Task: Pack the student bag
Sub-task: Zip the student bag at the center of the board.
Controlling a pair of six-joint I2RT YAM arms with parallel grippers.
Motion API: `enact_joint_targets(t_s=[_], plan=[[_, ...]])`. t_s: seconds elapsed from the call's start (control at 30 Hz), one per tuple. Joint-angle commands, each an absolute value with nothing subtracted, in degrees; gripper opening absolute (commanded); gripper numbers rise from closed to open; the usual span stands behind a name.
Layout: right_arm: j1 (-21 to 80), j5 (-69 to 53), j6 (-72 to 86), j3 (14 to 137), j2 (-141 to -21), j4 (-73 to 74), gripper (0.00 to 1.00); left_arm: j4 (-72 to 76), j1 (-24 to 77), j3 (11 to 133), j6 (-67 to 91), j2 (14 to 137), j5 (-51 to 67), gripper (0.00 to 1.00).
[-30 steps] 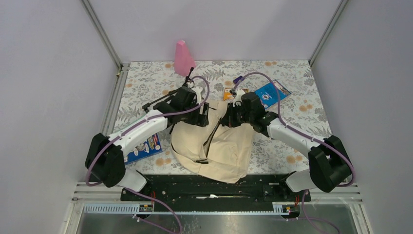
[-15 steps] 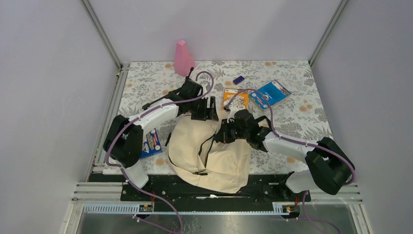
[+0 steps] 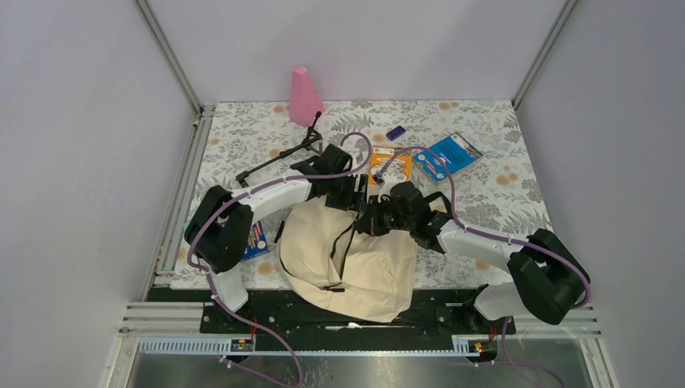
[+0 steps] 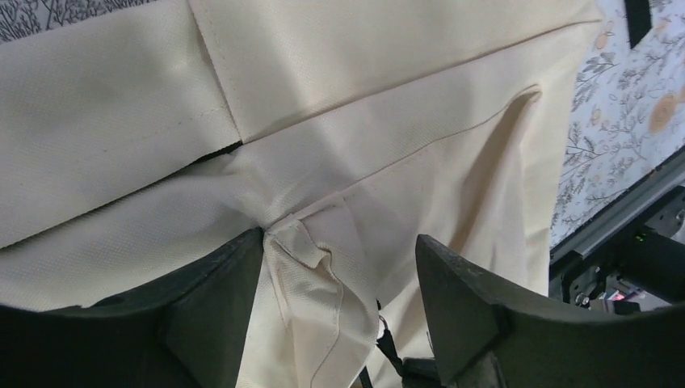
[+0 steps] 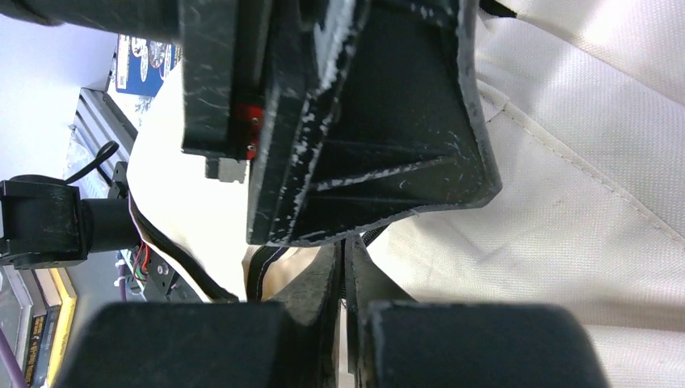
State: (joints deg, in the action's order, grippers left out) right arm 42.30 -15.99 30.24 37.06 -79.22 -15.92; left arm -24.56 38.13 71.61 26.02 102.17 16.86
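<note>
The cream-beige soft fabric backpack with black straps [image 3: 380, 267] lies slumped on the floral-print tabletop [image 3: 242, 145], near the front edge between both arms. Over its upper part the left gripper [image 4: 339, 242] is spread wide, with a puckered fabric fold between the fingers, against one only. Just beside it the right gripper [image 5: 343, 263] is pinched fully closed by the black zipper trim; can't tell if anything's caught.
</note>
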Motion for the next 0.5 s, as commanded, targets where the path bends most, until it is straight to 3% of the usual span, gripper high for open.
enact_joint_targets(t_s=[0.0, 0.23, 0.43, 0.47], plan=[[43.02, -16.35, 30.83, 36.59, -77.19, -18.26, 0.00, -26.11, 39.11, 73.18, 24.52, 103.24, 13.35, 0.61], [43.02, -16.25, 30.89, 36.44, -77.35, -18.25, 0.00, -23.98, 39.33, 72.06, 25.56, 103.32, 14.03, 0.24], [43.04, -15.98, 30.83, 35.92, -77.33, -18.04, 0.00, -20.74, 39.38, 70.93, 26.87, 101.93, 15.30, 0.00], [43.05, -15.98, 30.79, 35.87, -77.43, -18.02, 0.00, -20.56, 39.38, 70.93, 26.89, 101.75, 15.45, 0.00]])
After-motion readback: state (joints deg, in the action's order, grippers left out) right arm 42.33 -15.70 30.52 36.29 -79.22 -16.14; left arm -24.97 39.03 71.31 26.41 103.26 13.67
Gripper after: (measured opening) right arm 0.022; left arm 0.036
